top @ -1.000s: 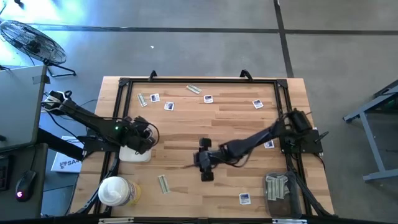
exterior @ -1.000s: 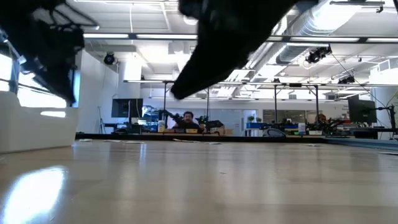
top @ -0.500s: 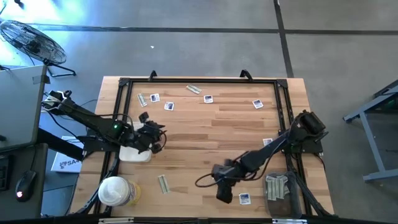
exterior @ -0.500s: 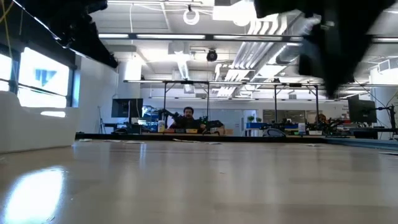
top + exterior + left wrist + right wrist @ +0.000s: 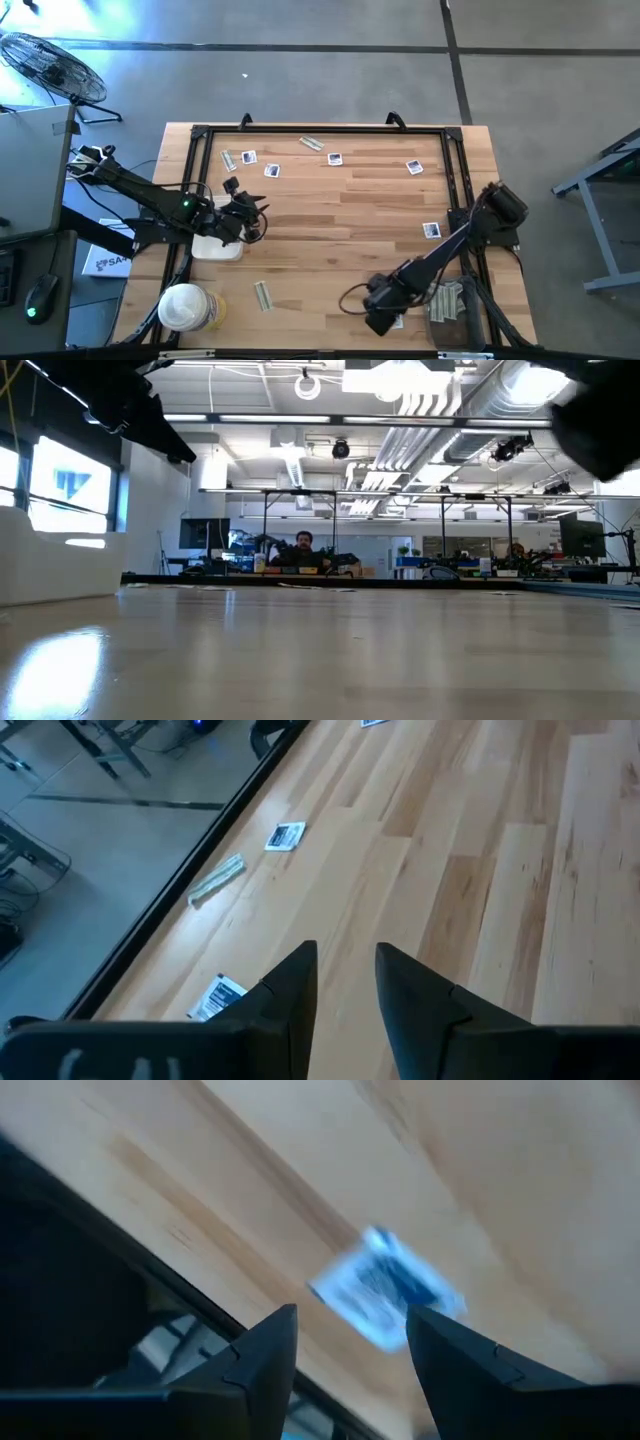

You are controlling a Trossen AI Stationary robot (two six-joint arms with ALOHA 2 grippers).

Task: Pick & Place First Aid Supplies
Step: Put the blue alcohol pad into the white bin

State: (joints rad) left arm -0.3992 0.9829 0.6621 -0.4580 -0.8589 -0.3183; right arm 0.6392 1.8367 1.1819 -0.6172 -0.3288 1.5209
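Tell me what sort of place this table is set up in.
Probably a large open lab or workshop: exposed ceiling ducts and strip lights overhead, long workbenches with monitors and a seated person behind the table, and a floor fan on bare concrete.

The right gripper (image 5: 381, 318) hangs over the table's (image 5: 330, 225) near edge, left gripper (image 5: 250, 212) above the white tray (image 5: 218, 249).

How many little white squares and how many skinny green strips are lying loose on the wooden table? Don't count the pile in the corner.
White square packets: 6, the last beneath the right claw
Grey-green strips: 3
Total: 9
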